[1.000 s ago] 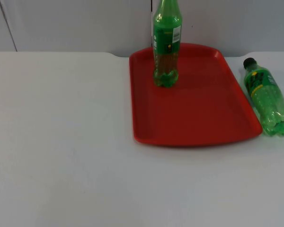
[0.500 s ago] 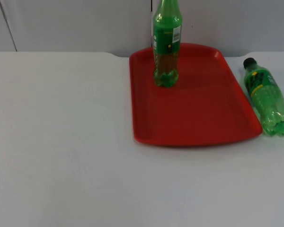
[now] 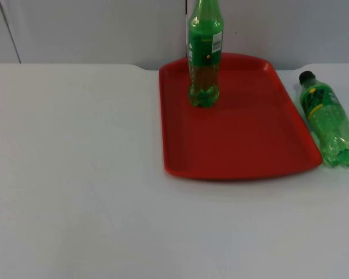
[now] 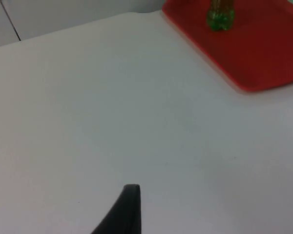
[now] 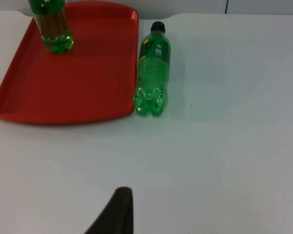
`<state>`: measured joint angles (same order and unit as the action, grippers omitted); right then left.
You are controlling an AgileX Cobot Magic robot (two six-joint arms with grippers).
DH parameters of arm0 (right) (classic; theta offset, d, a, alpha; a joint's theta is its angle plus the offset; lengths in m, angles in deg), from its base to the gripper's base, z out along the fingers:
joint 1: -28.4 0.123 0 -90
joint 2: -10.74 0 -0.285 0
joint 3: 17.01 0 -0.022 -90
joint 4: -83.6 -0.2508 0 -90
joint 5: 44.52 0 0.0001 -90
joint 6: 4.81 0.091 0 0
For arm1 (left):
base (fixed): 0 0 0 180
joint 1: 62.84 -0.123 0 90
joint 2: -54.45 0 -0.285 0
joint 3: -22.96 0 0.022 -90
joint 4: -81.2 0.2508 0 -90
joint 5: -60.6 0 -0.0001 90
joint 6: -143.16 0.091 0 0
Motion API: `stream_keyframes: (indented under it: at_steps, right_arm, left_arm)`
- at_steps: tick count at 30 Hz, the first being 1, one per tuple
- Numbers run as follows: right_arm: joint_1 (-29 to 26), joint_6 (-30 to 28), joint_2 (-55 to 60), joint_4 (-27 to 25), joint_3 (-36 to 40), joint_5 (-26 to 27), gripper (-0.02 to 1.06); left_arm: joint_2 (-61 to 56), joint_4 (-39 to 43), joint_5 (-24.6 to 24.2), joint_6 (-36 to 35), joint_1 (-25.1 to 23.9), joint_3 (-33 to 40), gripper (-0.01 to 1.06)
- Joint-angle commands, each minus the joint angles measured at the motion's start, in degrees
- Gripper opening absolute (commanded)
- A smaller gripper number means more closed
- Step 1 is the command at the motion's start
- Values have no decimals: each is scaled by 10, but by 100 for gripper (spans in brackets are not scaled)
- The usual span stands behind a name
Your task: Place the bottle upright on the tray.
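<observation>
A red tray [image 3: 250, 145] lies at the back of the white table. One green bottle [image 3: 205, 52] stands upright on the tray's far left part. A second green bottle [image 3: 328, 119] with a black cap lies on its side on the table, just off the tray's right edge, cap towards the wall. In the right wrist view the lying bottle [image 5: 153, 73] rests beside the tray [image 5: 88, 87], well ahead of my right gripper [image 5: 118, 209]. My left gripper [image 4: 129, 207] hangs over bare table, far from the tray [image 4: 263, 53] and the standing bottle [image 4: 220, 14]. Both arms wait.
The grey partition wall [image 3: 93, 29] closes off the table behind the tray. White table top [image 3: 75, 174] stretches to the left of the tray and in front of it.
</observation>
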<state>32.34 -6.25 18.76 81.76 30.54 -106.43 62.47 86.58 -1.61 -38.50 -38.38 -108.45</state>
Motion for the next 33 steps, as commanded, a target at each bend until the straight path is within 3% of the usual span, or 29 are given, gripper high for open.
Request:
stream_keyframes:
  at_steps: [1, 33]
  right_arm:
    - [1, -5, -2, 2, 1, 2, 105]
    - [1, -5, -2, 2, 1, 1, 105]
  left_arm:
    - [-2, -4, 6, 1, 1, 3, 105]
    - [-2, 0, 6, 0, 1, 3, 105]
